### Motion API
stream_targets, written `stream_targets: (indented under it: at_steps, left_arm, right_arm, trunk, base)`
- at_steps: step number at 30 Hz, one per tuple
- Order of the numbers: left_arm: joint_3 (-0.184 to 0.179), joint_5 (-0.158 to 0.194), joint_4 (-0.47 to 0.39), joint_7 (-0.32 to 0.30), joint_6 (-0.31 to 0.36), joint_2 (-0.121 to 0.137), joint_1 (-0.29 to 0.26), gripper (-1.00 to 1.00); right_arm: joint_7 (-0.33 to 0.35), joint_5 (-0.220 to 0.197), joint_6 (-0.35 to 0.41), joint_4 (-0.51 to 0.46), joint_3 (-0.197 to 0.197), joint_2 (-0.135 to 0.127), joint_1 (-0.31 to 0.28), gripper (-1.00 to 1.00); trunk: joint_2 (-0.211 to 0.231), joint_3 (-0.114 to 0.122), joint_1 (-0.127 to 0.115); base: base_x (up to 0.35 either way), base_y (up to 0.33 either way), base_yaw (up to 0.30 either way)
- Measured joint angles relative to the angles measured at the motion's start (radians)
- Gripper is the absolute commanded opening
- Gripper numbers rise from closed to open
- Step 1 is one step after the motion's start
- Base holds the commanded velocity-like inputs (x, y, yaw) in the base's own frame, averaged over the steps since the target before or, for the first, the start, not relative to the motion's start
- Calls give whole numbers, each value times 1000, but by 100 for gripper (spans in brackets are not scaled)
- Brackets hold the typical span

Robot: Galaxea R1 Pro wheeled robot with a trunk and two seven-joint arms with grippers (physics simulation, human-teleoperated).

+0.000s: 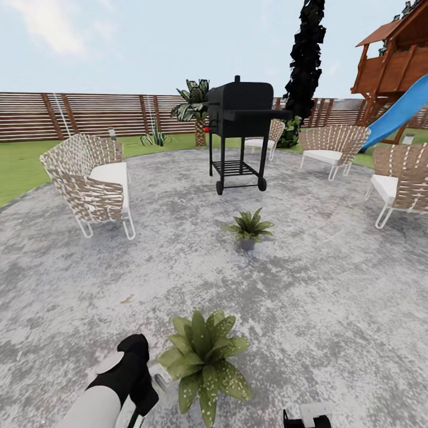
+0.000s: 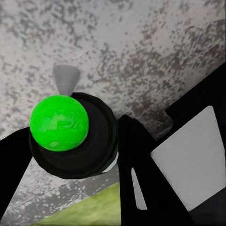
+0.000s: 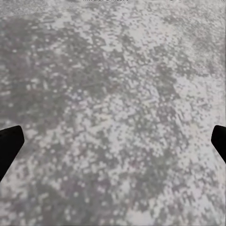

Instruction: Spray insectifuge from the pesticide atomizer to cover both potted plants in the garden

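Note:
My left gripper [image 1: 135, 380] [image 2: 73, 157] is shut on the pesticide atomizer [image 2: 70, 141], a dark round bottle seen end-on with a bright green cap and a grey nozzle cone. In the head view its whitish head [image 1: 159, 375] pokes out right beside the near potted plant [image 1: 205, 359]. That plant's broad leaves carry tiny white specks. The second potted plant [image 1: 248, 226] stands farther out on the paving, in front of the grill. My right gripper [image 1: 306, 417] [image 3: 113, 141] hangs open over bare paving, its dark fingertips at the frame edges.
A black grill [image 1: 239, 134] stands beyond the far plant. Wicker seats sit at the left [image 1: 92, 184] and right [image 1: 401, 181], with another [image 1: 330, 148] behind. Lawn, a wooden fence [image 1: 89, 113], and a playhouse with a blue slide [image 1: 398, 113] ring the grey paving [image 1: 333, 309].

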Motion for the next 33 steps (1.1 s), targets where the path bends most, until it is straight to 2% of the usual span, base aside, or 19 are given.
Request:
stream_targets:
  at_steps: [5, 8, 10, 13, 16, 23, 28, 33]
  left_arm:
    - [8, 4, 1, 3, -2, 36, 6, -100]
    - [7, 7, 1, 3, -1, 41, 6, -100]
    - [5, 9, 1, 2, -1, 30, 7, -100]
    - [6, 8, -2, 1, -1, -3, 4, -100]
    - [5, 7, -2, 4, -1, -2, 4, -100]
    - [6, 8, -1, 61, 0, -3, 4, -100]
    - [2, 10, -2, 62, 1, -38, 1, -100]
    - [1, 9, -16, 57, 2, -60, -10, -100]
  right_arm:
    - [0, 0, 0, 0, 0, 0, 0, 100]
    - [0, 0, 0, 0, 0, 0, 0, 100]
    - [0, 0, 0, 0, -1, 0, 0, 100]
    - [0, 0, 0, 0, -1, 0, 0, 100]
    - [0, 0, 0, 0, -1, 0, 0, 100]
    - [0, 0, 0, 0, -1, 0, 0, 100]
    - [0, 0, 0, 0, 0, 0, 0, 100]
    - [0, 0, 0, 0, 0, 0, 0, 100]
  trunk:
    - [0, 0, 0]
    - [0, 0, 0]
    - [0, 0, 0]
    - [0, 0, 0]
    - [0, 0, 0]
    - [0, 0, 0]
    - [0, 0, 0]
    - [0, 0, 0]
  base:
    - [4, 3, -117]
    - [-5, 0, -164]
    - [-127, 73, -33]
    - [-91, 244, -5]
    - [55, 232, -1]
    - [8, 21, 0]
    - [0, 0, 0]
    - [0, 0, 0]
